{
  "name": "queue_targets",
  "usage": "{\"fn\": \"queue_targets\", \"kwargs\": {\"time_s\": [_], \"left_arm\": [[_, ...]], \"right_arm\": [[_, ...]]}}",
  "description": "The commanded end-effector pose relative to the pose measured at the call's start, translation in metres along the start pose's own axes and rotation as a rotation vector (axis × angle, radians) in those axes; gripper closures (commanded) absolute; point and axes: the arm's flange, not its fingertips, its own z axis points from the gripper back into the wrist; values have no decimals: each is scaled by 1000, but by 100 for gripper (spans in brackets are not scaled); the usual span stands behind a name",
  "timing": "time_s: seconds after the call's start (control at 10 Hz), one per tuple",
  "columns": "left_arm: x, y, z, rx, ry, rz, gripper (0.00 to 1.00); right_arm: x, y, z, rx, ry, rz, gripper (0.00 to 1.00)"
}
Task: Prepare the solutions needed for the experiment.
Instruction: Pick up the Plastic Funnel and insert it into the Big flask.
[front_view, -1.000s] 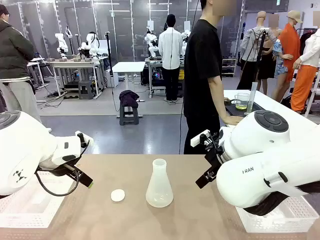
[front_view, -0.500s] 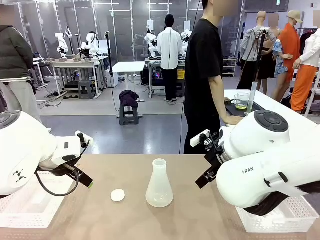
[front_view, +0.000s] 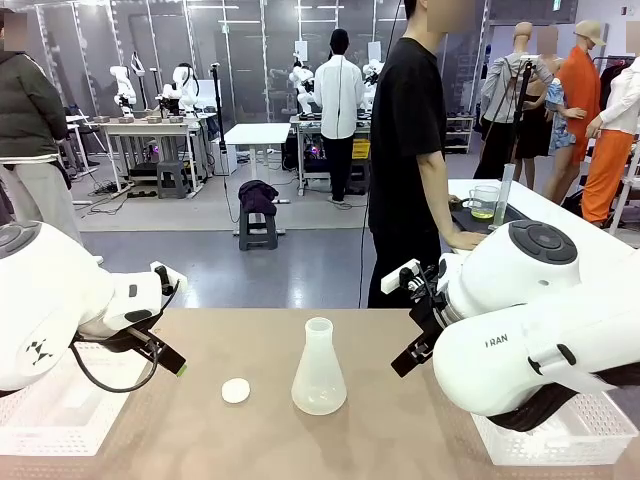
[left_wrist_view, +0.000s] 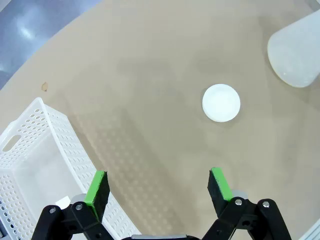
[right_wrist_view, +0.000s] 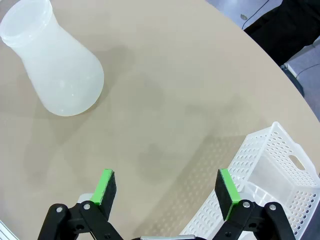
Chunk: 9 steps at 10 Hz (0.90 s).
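Observation:
A translucent white conical flask (front_view: 319, 372) stands upright mid-table, looking empty; it is also seen in the right wrist view as the flask (right_wrist_view: 54, 65) and in the left wrist view as the flask (left_wrist_view: 296, 52). A small white round lid (front_view: 236, 390) lies to its left, shown too as the lid (left_wrist_view: 221, 102). The solutions show as a yellowish liquid in a clear beaker (front_view: 484, 205) on the side table at far right, by the person's hand (front_view: 466, 240). My left gripper (front_view: 172, 360) (left_wrist_view: 157, 187) hovers open left of the lid. My right gripper (front_view: 407, 358) (right_wrist_view: 167, 192) hovers open right of the flask. Both hold nothing.
One white perforated basket (front_view: 45, 425) (left_wrist_view: 37, 160) sits at the table's left front, another basket (front_view: 560, 435) (right_wrist_view: 272, 167) at the right front. A person in black (front_view: 405, 150) stands at the far side. A tall clear cylinder (front_view: 504, 195) stands beside the beaker.

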Motion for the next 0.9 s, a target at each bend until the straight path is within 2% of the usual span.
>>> {"fn": "queue_targets", "kwargs": {"time_s": [0.0,0.8], "left_arm": [[0,0,0,0,0,1,0],[0,0,0,0,0,1,0]], "right_arm": [[0,0,0,0,0,-2,0],[0,0,0,0,0,-2,0]]}}
